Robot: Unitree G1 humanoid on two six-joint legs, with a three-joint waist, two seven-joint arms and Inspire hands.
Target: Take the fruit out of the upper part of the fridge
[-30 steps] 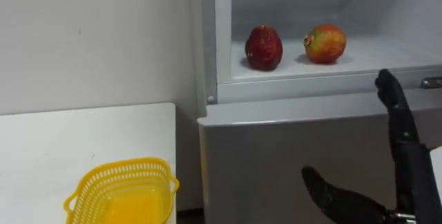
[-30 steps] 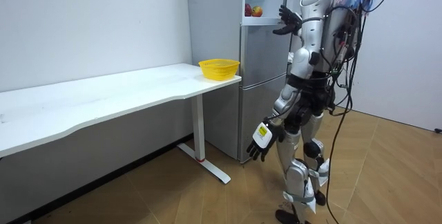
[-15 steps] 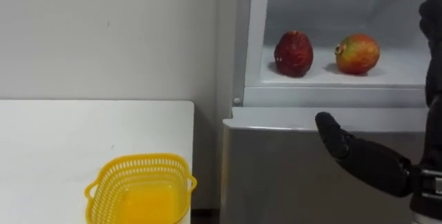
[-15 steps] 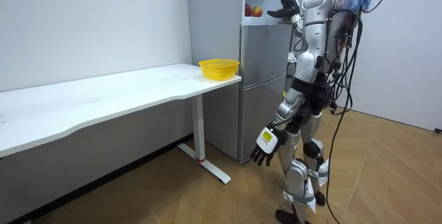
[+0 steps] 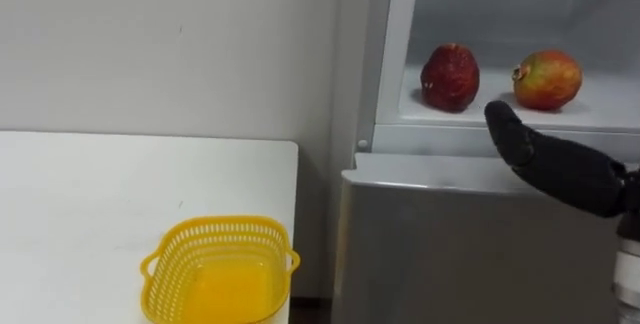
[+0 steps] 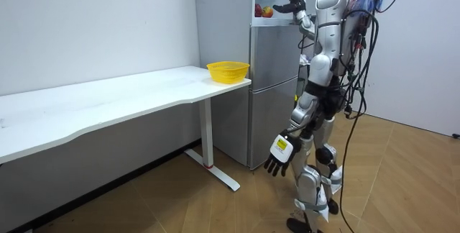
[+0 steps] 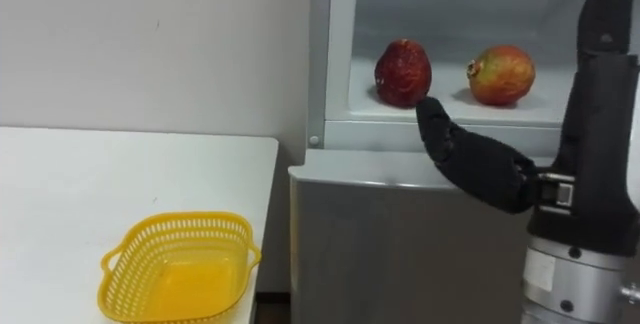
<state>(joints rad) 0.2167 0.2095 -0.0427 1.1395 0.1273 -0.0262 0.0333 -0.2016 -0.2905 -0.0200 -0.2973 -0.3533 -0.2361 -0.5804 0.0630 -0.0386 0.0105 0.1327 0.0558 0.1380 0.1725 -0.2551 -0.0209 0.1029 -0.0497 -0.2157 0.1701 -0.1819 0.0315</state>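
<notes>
Up at one o'clock in your eye views, the upper fridge compartment (image 5: 470, 136) stands open, and you have two fruits sitting on its white shelf. The dark red fruit (image 5: 450, 77) is rounded and a bit wrinkled. The red-and-yellow fruit (image 5: 546, 79) sits near it at its three o'clock, smoother and blushed orange, with a little crown on its left side. They're close together but not touching.

Down at seven o'clock, the yellow basket (image 5: 220, 228) sits on the white table (image 5: 100, 204) near the table's fridge-side edge, its mesh floor bare.

Your right hand (image 7: 595, 154) is raised in front of the shelf lip, fingers straight up and thumb spread wide, holding nothing. The thumb tip sits just below the fruits, at the dark red one's five o'clock, and touches neither.

Your left hand (image 6: 278, 160) hangs by the thigh with its fingers loose and apart.

You're standing right at the fridge, at the room view's right of the table.

Against a second ago, the right hand has climbed from in front of the grey lower door (image 5: 470, 254) to shelf height. The head camera has swung too, so the fridge sits farther toward three o'clock. Both fruits are unmoved on the shelf.
</notes>
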